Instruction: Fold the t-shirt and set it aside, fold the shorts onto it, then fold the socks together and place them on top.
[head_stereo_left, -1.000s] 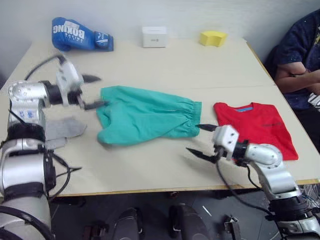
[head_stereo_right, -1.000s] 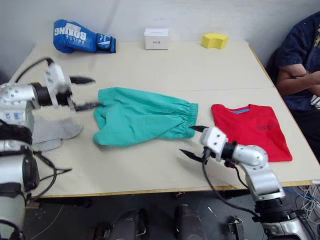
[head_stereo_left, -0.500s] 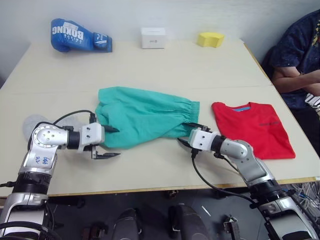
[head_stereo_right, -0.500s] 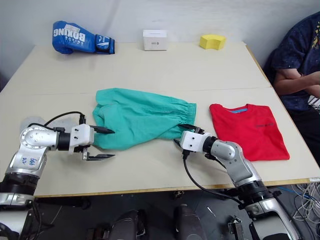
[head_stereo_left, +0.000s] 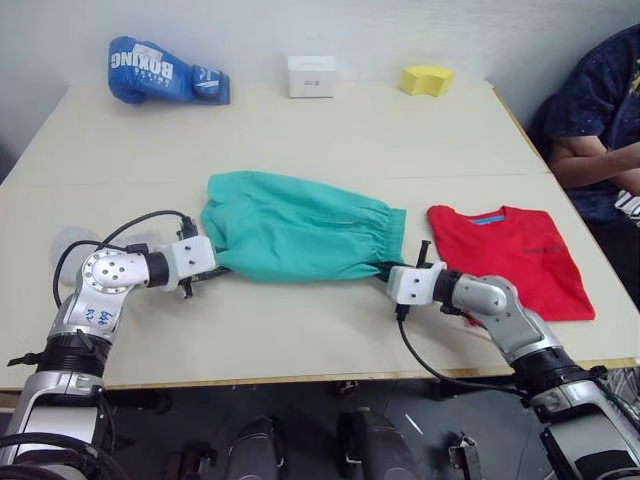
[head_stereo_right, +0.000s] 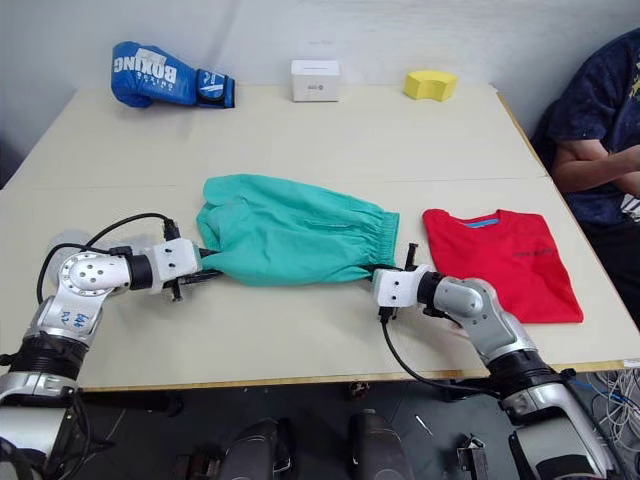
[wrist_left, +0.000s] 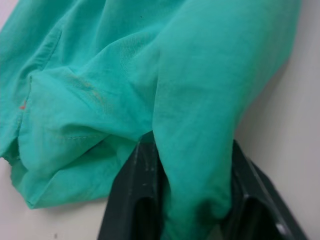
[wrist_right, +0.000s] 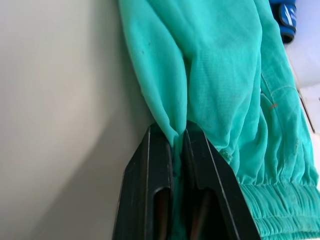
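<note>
Lying lengthwise left-right, waistband rightward, shorts (head_stereo_left: 300, 228) pinched by left gripper (head_stereo_left: 207, 271) and right gripper (head_stereo_left: 388, 274)

Even, diffuse light falls from overhead across the pale table (head_stereo_left: 330, 130), bright but without glare, leaving only thin soft shadows under the shorts (head_stereo_left: 300, 240) near the front edge. The head views are reasonably sharp, softening slightly toward the far edge. In the wrist views the cloth folds are crisp, while the black fingers (wrist_right: 155, 200) blur close to the lens.
</note>
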